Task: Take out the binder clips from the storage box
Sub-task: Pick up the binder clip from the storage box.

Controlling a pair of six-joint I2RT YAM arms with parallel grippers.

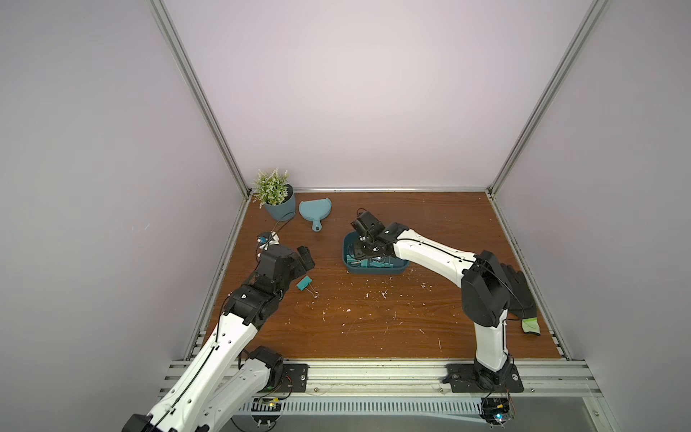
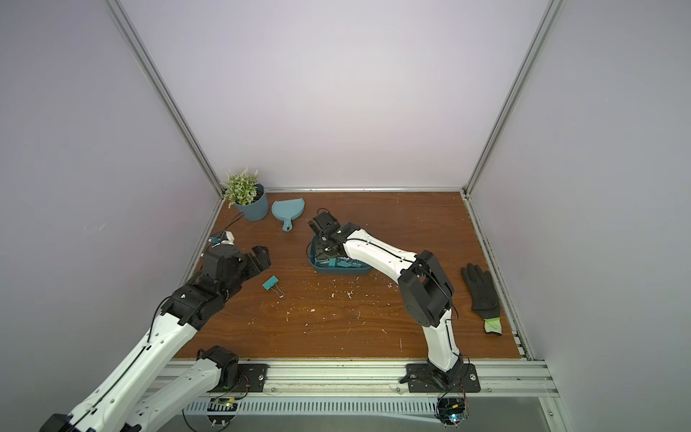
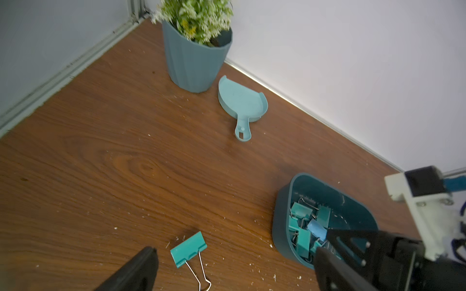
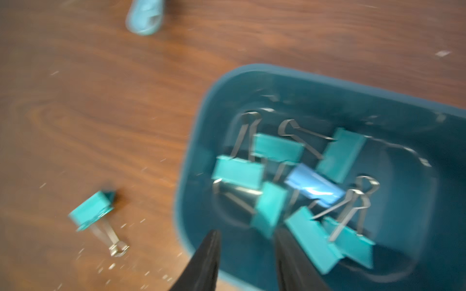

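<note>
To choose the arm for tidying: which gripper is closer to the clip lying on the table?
Left. The left gripper hangs just beside the clip; the right gripper is over the box, farther away.

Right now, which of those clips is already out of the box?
The teal binder clip lying alone on the wooden table; all the other clips, including the light blue one, sit inside the storage box.

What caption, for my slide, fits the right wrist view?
Right gripper, fingers apart, above a box of binder clips; one clip lies outside on the table.
</note>
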